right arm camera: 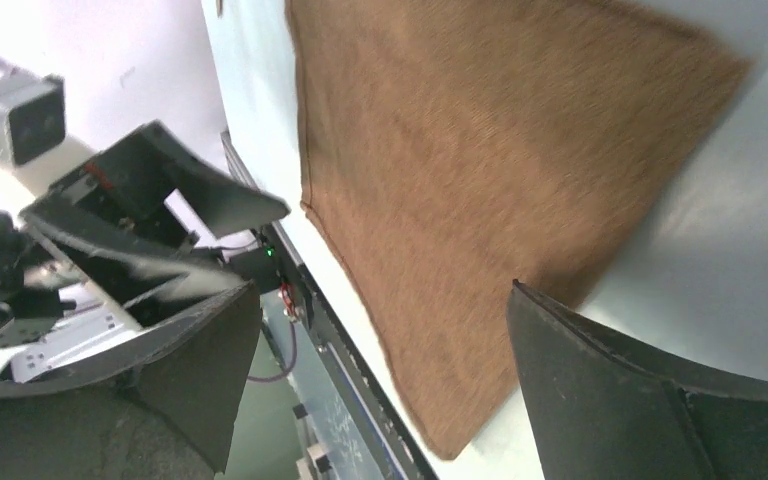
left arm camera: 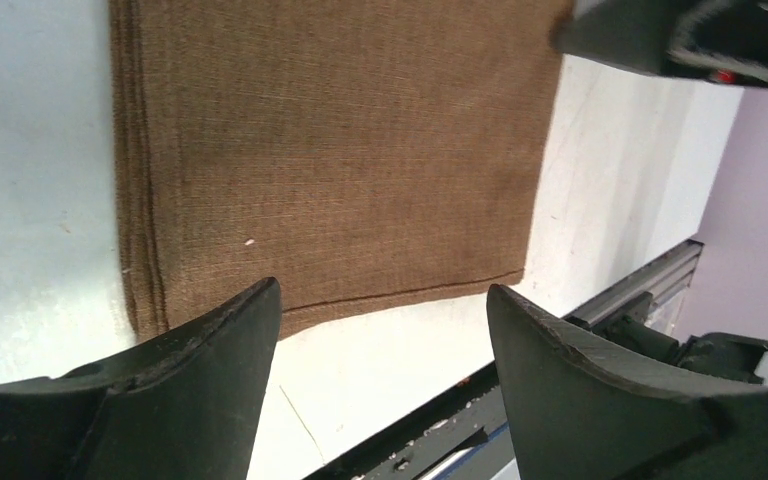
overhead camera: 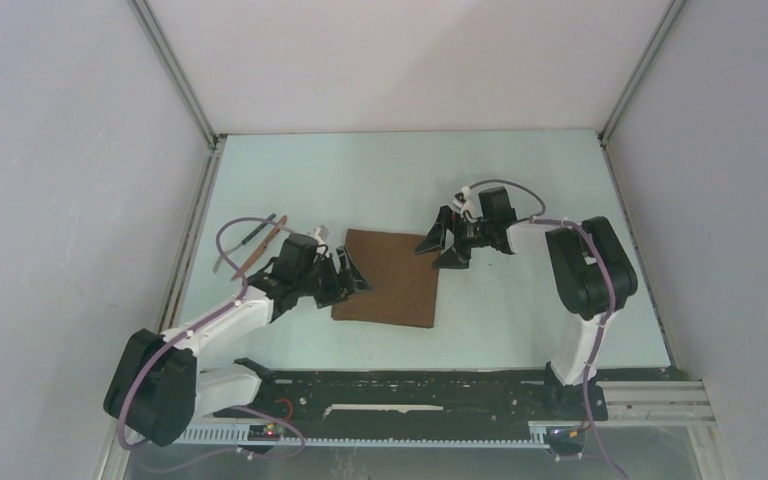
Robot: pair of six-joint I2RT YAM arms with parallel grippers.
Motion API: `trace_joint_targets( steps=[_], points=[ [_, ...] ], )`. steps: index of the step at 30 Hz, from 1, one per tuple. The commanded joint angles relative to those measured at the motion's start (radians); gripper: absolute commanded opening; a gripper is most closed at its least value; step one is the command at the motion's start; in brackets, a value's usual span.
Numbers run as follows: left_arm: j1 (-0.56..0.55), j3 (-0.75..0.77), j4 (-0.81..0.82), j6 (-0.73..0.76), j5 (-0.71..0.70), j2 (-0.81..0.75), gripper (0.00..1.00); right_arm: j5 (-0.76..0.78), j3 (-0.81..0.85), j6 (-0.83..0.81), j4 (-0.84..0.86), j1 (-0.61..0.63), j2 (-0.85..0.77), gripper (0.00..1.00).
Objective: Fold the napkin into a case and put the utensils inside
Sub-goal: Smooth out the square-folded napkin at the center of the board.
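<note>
One brown napkin [overhead camera: 390, 277] lay flat at mid-table [overhead camera: 520, 190]. Left gripper [overhead camera: 353, 275] hovered at its left edge and right gripper [overhead camera: 442, 248] at its far-right corner, both spread wide and empty. The utensils [overhead camera: 258, 243] lay off to the left.

**Open table beyond and to the right of the cloth; both of its flanks are taken by arms.**

The flat, square, dark brown cloth napkin [overhead camera: 390, 280] is flanked on two sides. The left gripper [overhead camera: 352, 277] is set at its left edge with jaws spread, and the right gripper [overhead camera: 442, 247] is held wide over its far right corner. The pale table surface [overhead camera: 410, 180] between cloth and back wall is unobstructed. A narrower strip is left between the cloth's near edge and the black base rail [overhead camera: 410, 385]. The two slim utensils [overhead camera: 260, 242] are hemmed in near the left wall by the left arm's purple cable [overhead camera: 232, 224].
</note>
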Motion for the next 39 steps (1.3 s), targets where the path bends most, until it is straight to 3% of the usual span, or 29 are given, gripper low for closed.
trace_joint_targets(
  steps=[1, 5, 9, 15, 20, 26, 31, 33, 39],
  points=[
    [-0.003, 0.021, 0.006, 0.024, -0.039, 0.055, 0.82, 0.086, 0.013, -0.113, -0.216, 0.072, -0.19, 1.0],
    [0.003, 0.014, 0.032, 0.015, -0.056, 0.106, 0.81, 0.08, -0.07, -0.083, -0.192, 0.177, -0.27, 1.0],
    [0.027, -0.015, 0.042, 0.013, -0.087, 0.124, 0.81, 0.034, -0.236, 0.072, 0.033, 0.227, -0.318, 1.0],
    [0.066, -0.077, 0.042, 0.014, -0.119, 0.146, 0.81, 0.035, -0.4, 0.116, 0.19, 0.273, -0.24, 1.0],
    [0.069, -0.092, 0.007, 0.027, -0.151, 0.122, 0.81, 0.151, -0.43, 0.006, -0.01, 0.277, -0.315, 1.0],
    [0.07, -0.054, -0.078, 0.034, -0.176, 0.042, 0.81, 0.253, -0.415, -0.097, -0.315, 0.277, -0.556, 1.0],
    [0.07, 0.026, -0.176, 0.037, -0.178, -0.063, 0.81, 0.405, -0.407, -0.024, -0.459, 0.262, -0.629, 1.0],
    [0.07, 0.062, -0.211, 0.044, -0.191, -0.101, 0.81, 0.444, -0.419, 0.067, -0.421, 0.262, -0.623, 0.96],
    [0.07, 0.125, -0.28, 0.06, -0.197, -0.188, 0.82, 0.419, -0.463, 0.27, -0.151, 0.33, -0.541, 0.72]
  ],
)
